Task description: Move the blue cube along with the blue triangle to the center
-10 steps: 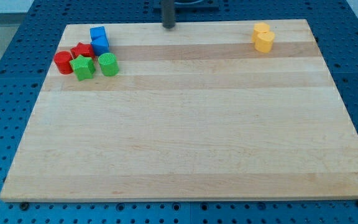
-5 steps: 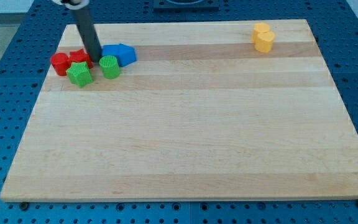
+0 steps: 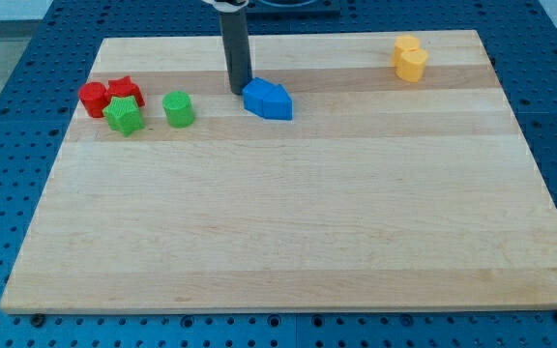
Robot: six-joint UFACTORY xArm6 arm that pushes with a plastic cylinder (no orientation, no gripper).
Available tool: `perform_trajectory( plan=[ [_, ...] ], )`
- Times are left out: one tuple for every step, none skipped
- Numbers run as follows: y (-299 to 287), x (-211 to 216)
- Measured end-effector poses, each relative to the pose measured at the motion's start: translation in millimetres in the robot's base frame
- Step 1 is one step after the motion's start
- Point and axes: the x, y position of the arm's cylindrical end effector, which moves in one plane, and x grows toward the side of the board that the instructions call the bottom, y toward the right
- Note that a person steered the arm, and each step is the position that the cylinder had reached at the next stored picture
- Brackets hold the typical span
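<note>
The blue cube (image 3: 257,96) and the blue triangle (image 3: 278,103) lie pressed together as one blue clump in the upper middle of the wooden board (image 3: 288,242), left of its centre line. My tip (image 3: 237,91) stands right at the clump's upper left side, touching or nearly touching the blue cube. The rod rises straight up from there to the view's top.
A green cylinder (image 3: 178,108) sits left of my tip. Further left are a green star (image 3: 124,116), a red star (image 3: 125,91) and a red cylinder (image 3: 93,99), bunched together. Two yellow blocks (image 3: 410,58) sit touching at the upper right.
My tip went from the top edge to the left cluster, then swept right. The two blue blocks slid right and slightly down with it. The green cylinder shifted a little right.
</note>
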Motion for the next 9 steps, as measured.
perform_trajectory(
  plan=[
    [-7.8, -49.6],
    [-38.6, -54.3],
    [-2.9, -45.5],
    [-7.0, -56.6],
    [-6.9, -66.0],
    [10.7, -67.6],
    [20.2, -59.4],
    [2.6, -22.8],
    [-8.5, 11.1]
  ],
)
